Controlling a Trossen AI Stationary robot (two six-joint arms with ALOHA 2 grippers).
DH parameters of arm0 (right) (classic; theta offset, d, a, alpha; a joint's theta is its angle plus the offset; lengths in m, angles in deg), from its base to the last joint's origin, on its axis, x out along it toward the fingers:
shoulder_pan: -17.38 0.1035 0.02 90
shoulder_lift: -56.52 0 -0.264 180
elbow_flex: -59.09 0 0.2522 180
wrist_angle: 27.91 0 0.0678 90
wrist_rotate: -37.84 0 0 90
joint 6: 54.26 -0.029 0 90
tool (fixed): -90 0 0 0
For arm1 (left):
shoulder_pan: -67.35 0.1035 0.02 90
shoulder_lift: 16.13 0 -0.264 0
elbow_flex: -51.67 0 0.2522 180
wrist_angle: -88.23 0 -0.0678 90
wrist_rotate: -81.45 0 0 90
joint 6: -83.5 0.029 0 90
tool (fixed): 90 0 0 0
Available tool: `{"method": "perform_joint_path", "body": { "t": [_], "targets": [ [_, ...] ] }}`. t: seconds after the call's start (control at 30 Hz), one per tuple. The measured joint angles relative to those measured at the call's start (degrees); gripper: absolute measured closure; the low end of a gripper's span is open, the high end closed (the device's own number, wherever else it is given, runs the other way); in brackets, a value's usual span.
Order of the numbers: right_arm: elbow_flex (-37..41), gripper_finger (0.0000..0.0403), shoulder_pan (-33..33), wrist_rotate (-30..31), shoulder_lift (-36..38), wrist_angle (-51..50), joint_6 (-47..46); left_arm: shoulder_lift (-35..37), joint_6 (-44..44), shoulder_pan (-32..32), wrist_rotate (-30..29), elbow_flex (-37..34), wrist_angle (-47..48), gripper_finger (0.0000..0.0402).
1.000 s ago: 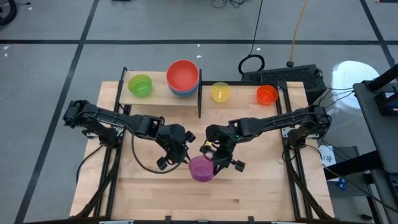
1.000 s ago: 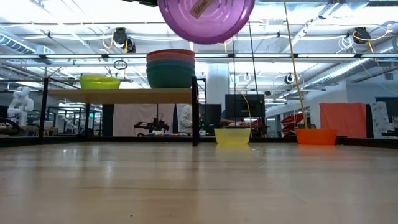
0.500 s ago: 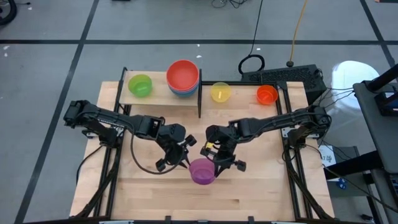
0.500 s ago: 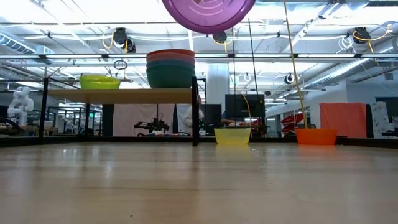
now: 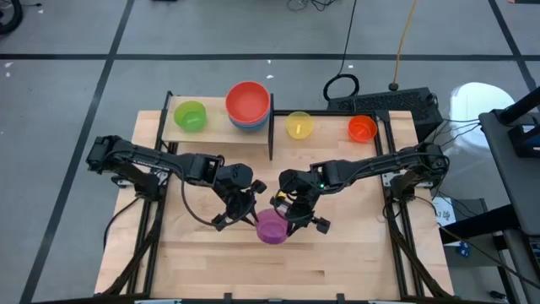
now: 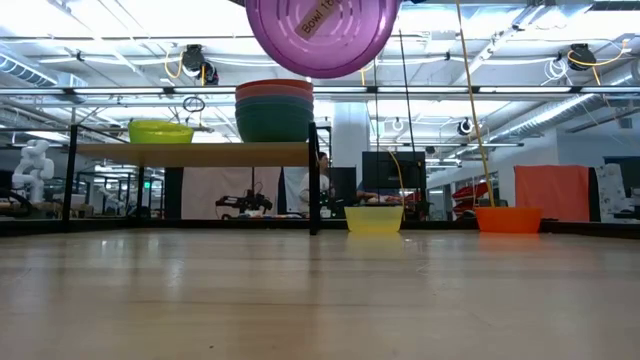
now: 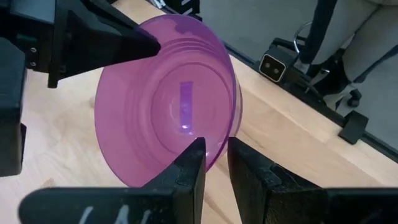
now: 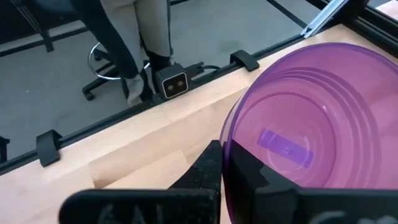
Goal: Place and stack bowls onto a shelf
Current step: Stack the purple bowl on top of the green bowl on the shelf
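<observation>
The purple bowl (image 5: pixel 272 226) is held up above the middle of the table, and its underside fills the top of the low view (image 6: pixel 322 35). My left gripper (image 5: pixel 246 211) is at its left rim and my right gripper (image 5: pixel 292 216) at its right rim, the left part open around it and the right shut on it. On the shelf (image 5: pixel 221 128) sit the green bowl (image 5: pixel 190 116) and a stack of larger bowls with the red one (image 5: pixel 248 103) on top. The yellow bowl (image 5: pixel 299 125) and the orange bowl (image 5: pixel 362 128) rest on the table to the right of the shelf. My left gripper has the purple bowl's rim (image 7: pixel 219 148) between its two fingers, one inside the bowl and one outside, coming from the table's left. The bowl is lifted clear and tilted. My right gripper pinches the opposite rim (image 8: pixel 226 149), one finger inside and one outside, coming from the right.
The shelf's black upright end bar (image 5: pixel 271 135) stands between the stack and the yellow bowl. The green bowl (image 6: pixel 160 131) and the stack (image 6: pixel 274 110) occupy the plank (image 6: pixel 190 153). Black frame rails run along the table's left and right sides. Bare wood lies near the front edge.
My left gripper has barely moved, staying at the purple bowl's left rim. The bowl, still held up by my right gripper, has tipped a little and shifted slightly left.
</observation>
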Motion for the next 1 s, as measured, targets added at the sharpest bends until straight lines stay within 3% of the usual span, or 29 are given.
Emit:
{"method": "perform_joint_path", "body": {
  "t": [0.4,0.6,0.8,1.0],
  "targets": [
    [0.0,0.0403,0.02,0.14,0.0,0.56,-6.69,0.0,-6.02,0.29,0.84,0.02,0.0,0.0328],
    [0.0,0.0403,-0.28,3.35,0.0,0.82,-7.83,1.02,-7.31,0.92,0.83,0.02,1.24,0.0328],
    [0.0,0.0403,-0.24,3.33,0.0,1.12,-8.06,0.92,-5.6,1.03,0.88,0.02,2.5,0.0328],
    [0.0,0.0403,-0.07,2.92,0.0,1.11,-1.01,0.92,1.57,1.01,0.88,0.02,2.98,0.0328]
  ]
}}
